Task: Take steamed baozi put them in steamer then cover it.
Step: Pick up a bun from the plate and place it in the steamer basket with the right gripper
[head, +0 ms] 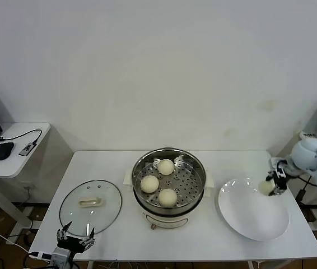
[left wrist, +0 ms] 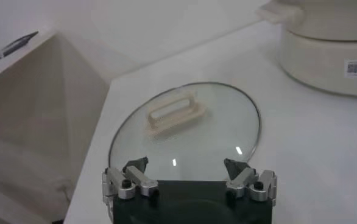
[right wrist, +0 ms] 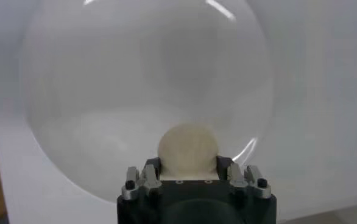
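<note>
The right end effector [head: 271, 185] sits at the right of the head view, over the far-right rim of the white plate [head: 253, 221], with its fingers closed narrowly on the fourth baozi [head: 267, 187]. In the right wrist view that bun [right wrist: 187, 148] shows as a pale dome clamped between the two fingers, the plate [right wrist: 105, 79] spread beneath it. Three other baozi [head: 167, 196] already lie on the perforated floor of the steamer [head: 195, 162] at the centre of the frame, leaving a free patch on its right side.

The risks, as I judge them: the bun is soft and smooth, so a hard pinch could dent it, while a light one could let it slip during the carry across to the steamer. A low carry could also clip the steel rim, and a careless release could land it on top of a neighbour rather than in the gap.

The bun is round and domed, with no real long axis; I cannot tell which way its dome faces in the grip.

The left end effector [head: 75, 235] waits at the lower left of the head view with its fingers spread wide, just beside the near edge of the glass lid [head: 90, 206], which lies flat on the table [head: 119, 246] with its cream handle [left wrist: 172, 111] facing up. The steamer is not yet covered.
</note>
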`<state>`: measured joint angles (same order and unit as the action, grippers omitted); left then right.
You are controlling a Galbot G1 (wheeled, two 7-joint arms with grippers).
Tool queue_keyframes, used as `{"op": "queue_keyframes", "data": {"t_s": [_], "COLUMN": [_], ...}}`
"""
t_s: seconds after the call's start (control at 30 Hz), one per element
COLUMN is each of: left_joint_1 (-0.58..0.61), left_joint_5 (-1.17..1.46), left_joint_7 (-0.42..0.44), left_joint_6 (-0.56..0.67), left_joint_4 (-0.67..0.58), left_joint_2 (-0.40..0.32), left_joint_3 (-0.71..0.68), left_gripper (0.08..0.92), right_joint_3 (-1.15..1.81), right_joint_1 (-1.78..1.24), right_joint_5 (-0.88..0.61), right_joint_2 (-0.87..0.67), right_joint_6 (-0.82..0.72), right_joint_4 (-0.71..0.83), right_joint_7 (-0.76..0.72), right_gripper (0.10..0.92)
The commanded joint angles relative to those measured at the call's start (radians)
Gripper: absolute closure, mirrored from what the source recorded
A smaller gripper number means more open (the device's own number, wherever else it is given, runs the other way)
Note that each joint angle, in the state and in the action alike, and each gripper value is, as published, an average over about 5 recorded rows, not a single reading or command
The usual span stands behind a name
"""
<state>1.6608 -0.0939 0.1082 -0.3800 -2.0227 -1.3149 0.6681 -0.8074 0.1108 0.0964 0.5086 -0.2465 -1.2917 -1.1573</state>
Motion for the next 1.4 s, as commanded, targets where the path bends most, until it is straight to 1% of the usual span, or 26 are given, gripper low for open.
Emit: {"op": "queue_keyframes", "data": {"t_s": [0.03,0.27,0.4,0.53,0.97,1.4], "left_joint_1": [-0.004,0.001,0.0,0.0,0.001,-0.006], "left_joint_5": [0.01,0.014,0.02,0.023,0.025,0.033], "left_joint_7": [0.002,0.007,0.009,0.008,0.007,0.01], "left_joint_6": [0.0,-0.003,-0.004,-0.004,-0.004,-0.006], "left_joint_4": [-0.026,-0.061,-0.078,-0.088,-0.105,-0.085], "left_joint_2": [0.0,-0.004,-0.012,-0.01,-0.01,-0.011], "left_joint_3": [0.002,0.006,0.013,0.017,0.025,0.017], "left_gripper": [0.177,0.177,0.177,0.177,0.177,0.177], "right_joint_3": [-0.423,-0.52,-0.535,-0.546,-0.544,-0.505], "right_joint_1": [0.529,0.641,0.654,0.652,0.541,0.399], "right_joint_5": [-0.315,-0.52,-0.592,-0.625,-0.625,-0.534], "right_joint_2": [0.068,0.252,0.342,0.41,0.52,0.553], "right_joint_6": [-0.115,-0.216,-0.251,-0.271,-0.313,-0.327], "right_joint_4": [-0.15,-0.125,-0.104,-0.089,-0.07,-0.013], "right_joint_7": [-0.011,0.01,0.024,0.031,0.063,0.086], "right_gripper": [0.465,0.458,0.458,0.458,0.462,0.465]}}
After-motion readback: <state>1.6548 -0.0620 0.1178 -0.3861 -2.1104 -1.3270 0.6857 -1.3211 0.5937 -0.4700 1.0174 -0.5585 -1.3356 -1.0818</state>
